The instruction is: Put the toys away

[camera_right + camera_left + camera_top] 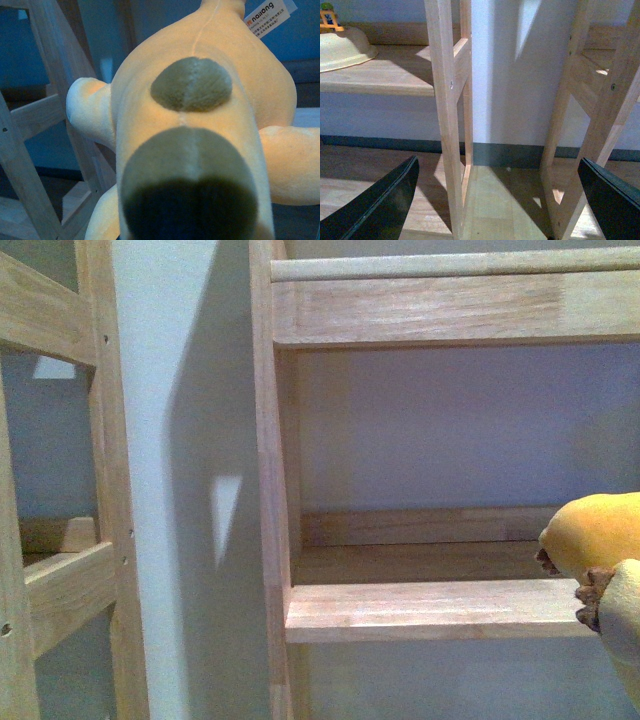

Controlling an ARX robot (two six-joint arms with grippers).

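The toy (600, 535) is at the right edge of the front view, in the air just before the front edge of a wooden shelf (430, 608). It does not rest on the board. Only two parts of it show there: a rounded orange-yellow one with small brown bits and a paler one below it.

In the right wrist view the toy fills almost the whole picture. It shows a pale body, two grey-brown patches and a white tag (267, 17) at the far end. The fingers of the right claw are hidden, so one cannot tell from the pictures how they stand. Because the toy hangs so close before this camera with nothing under it, it is probably carried by this arm and brought to the height of the shelf, so that it can go in over the front rail.

The left claw (497, 161) is wide open and holds nothing. Its two dark fingers (380, 205) stand far apart, and between them only the floor, the wall and the wooden posts are seen. It seems to wait aside, so that it does not block the way of the other arm. A cream bowl (342, 50) stands on another shelf, well apart from this claw.

The step in hand is the placing – the toy is near its shelf but not yet put down. The next move needs care that the soft body does not catch on the rail.
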